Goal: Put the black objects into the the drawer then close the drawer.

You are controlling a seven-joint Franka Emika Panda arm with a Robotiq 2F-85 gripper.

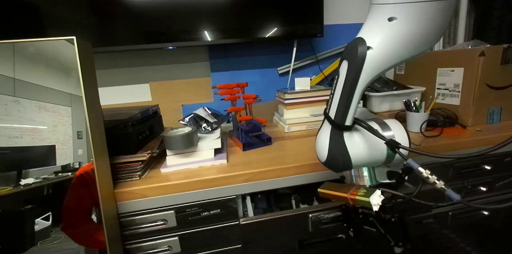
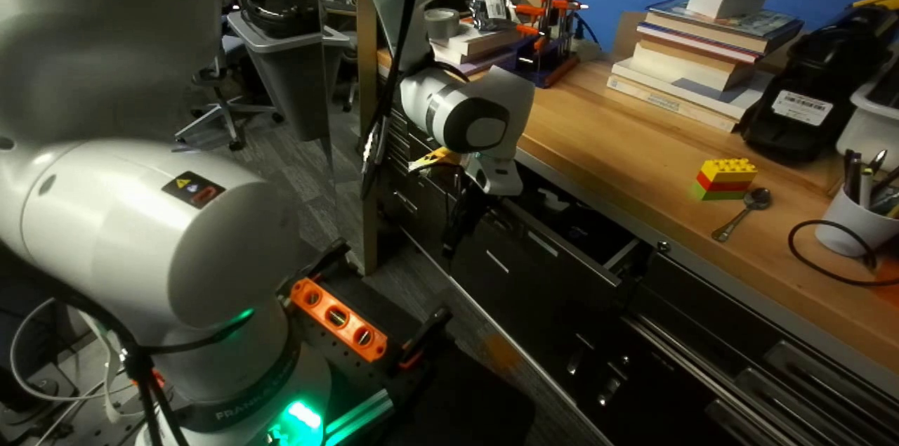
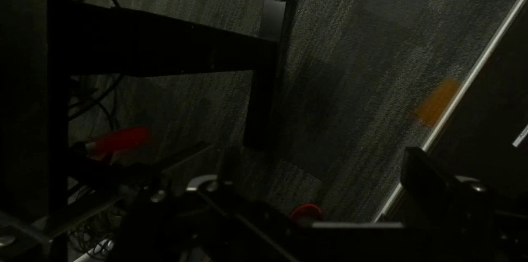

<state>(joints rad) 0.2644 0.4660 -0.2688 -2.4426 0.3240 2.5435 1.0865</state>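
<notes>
The drawer stands open below the wooden bench; its dark front shows in both exterior views (image 1: 276, 232) (image 2: 562, 281). Dark items (image 1: 276, 203) lie inside it, also seen in an exterior view (image 2: 577, 230), but I cannot tell whether they are the black objects. I see neither black object clearly elsewhere. My gripper (image 1: 374, 236) is outside the drawer, low in front of its face, pointing down; it also shows in an exterior view (image 2: 458, 232). In the wrist view the gripper (image 3: 324, 167) has its fingers wide apart, with only floor between them.
On the bench are a black boxy device (image 1: 132, 128), tape roll (image 1: 181, 138), red-handled tool rack (image 1: 251, 136), book stack (image 1: 300, 110), toy-brick block (image 2: 727, 179), spoon (image 2: 744, 214) and pen cup (image 2: 853, 221). Closed drawers (image 1: 180, 216) flank the open one. An orange holder (image 2: 338, 318) is near the robot base.
</notes>
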